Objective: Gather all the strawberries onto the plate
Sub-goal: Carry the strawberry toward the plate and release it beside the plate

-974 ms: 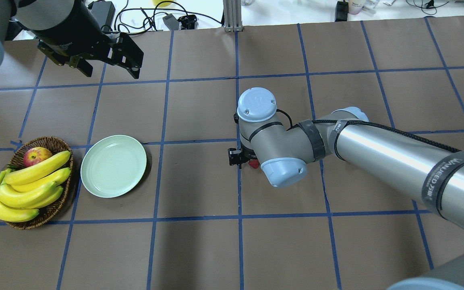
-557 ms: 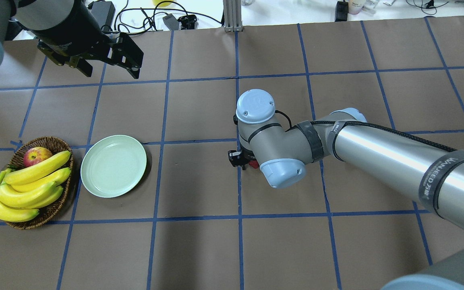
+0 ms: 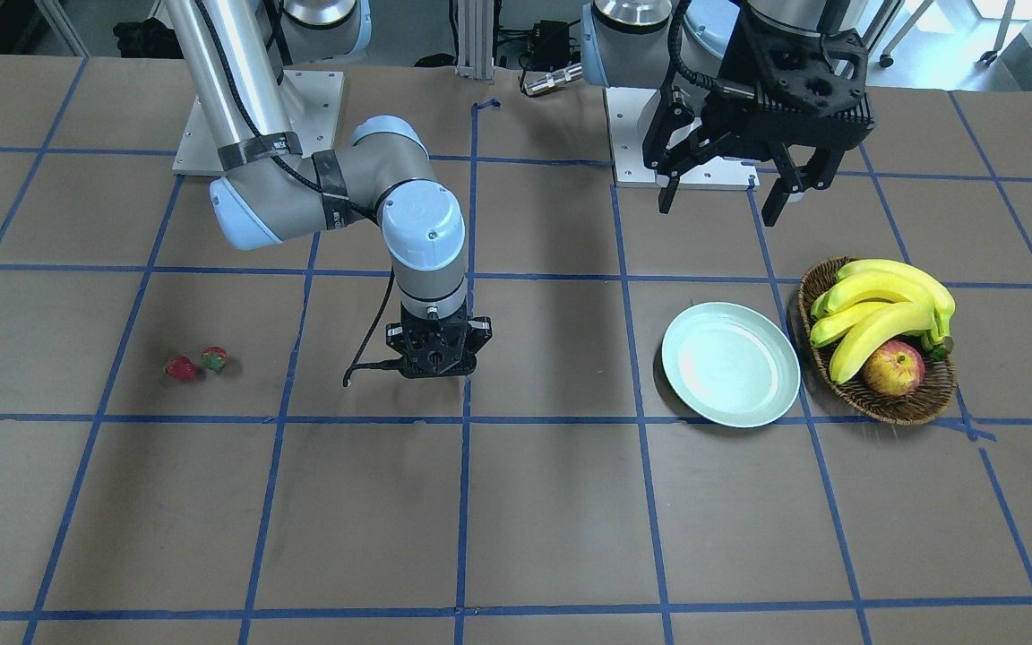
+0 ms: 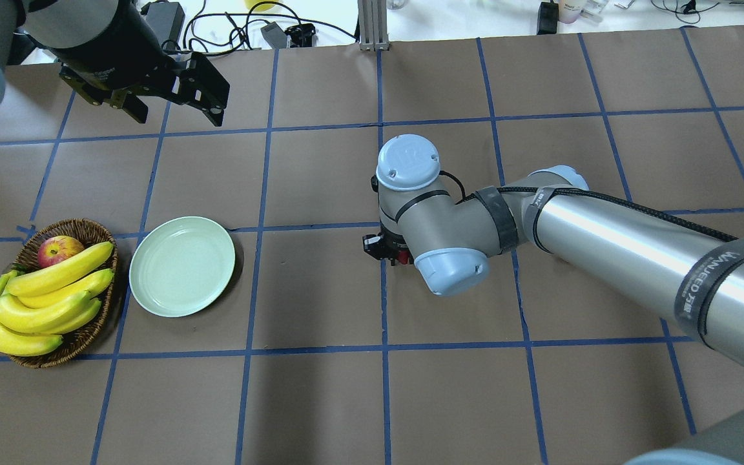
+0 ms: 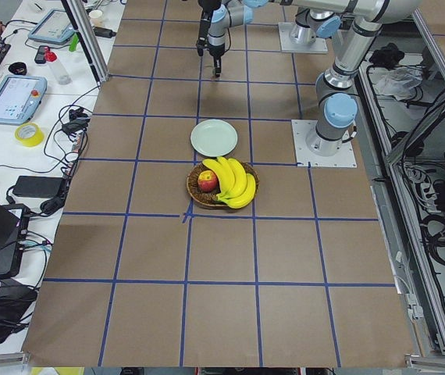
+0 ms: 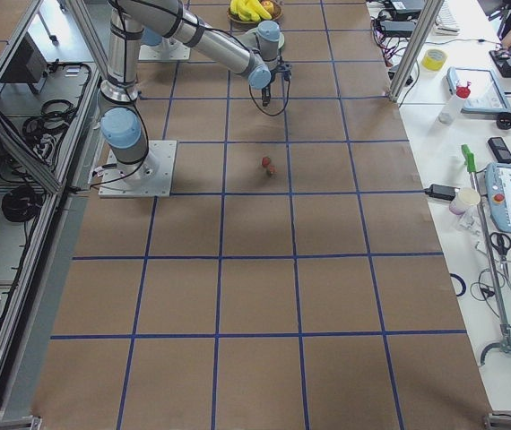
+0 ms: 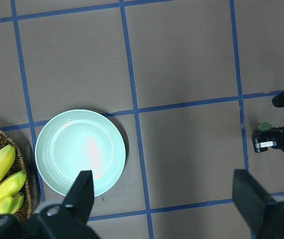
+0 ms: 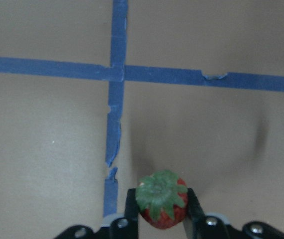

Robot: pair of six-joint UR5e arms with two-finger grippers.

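My right gripper (image 8: 160, 215) is shut on a strawberry (image 8: 161, 198), red with a green leafy cap, held just above the brown table. In the overhead view the wrist covers most of this gripper (image 4: 383, 249), and only a red sliver of the strawberry (image 4: 403, 259) shows. Two more strawberries (image 3: 181, 368) (image 3: 214, 358) lie together on the table, well off to the robot's right. The pale green plate (image 4: 182, 266) sits empty to the left. My left gripper (image 4: 178, 115) hangs open and empty, high over the table's back left.
A wicker basket (image 4: 85, 227) holding bananas (image 4: 42, 297) and an apple (image 4: 59, 250) stands just left of the plate. Blue tape lines grid the brown table. Cables and boxes lie beyond the far edge.
The right wrist has shifted slightly left and away from the robot, with the strawberry now in its grip. The left arm has not moved.
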